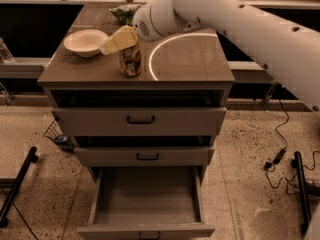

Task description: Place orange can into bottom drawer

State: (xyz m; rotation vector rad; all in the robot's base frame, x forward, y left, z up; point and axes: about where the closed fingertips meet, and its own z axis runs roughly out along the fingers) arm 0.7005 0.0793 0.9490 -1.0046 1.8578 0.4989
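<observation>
The orange can [130, 61] stands upright on the cabinet top [190, 59], near its front edge and left of centre. My gripper [116, 40], cream-coloured, hangs just above the can's top and points left toward the bowl; the can's top is partly hidden behind it. The white arm reaches in from the upper right. The bottom drawer [146, 200] is pulled open below, its grey floor bare, with a small dark handle on its front [149, 235].
A white bowl [85, 41] sits at the cabinet's left and a green snack bag [122, 13] at the back. The two upper drawers [140, 120] are slightly ajar. Cables [280, 154] and a black stand leg [299, 184] lie on the floor to the right, another black leg [20, 181] to the left.
</observation>
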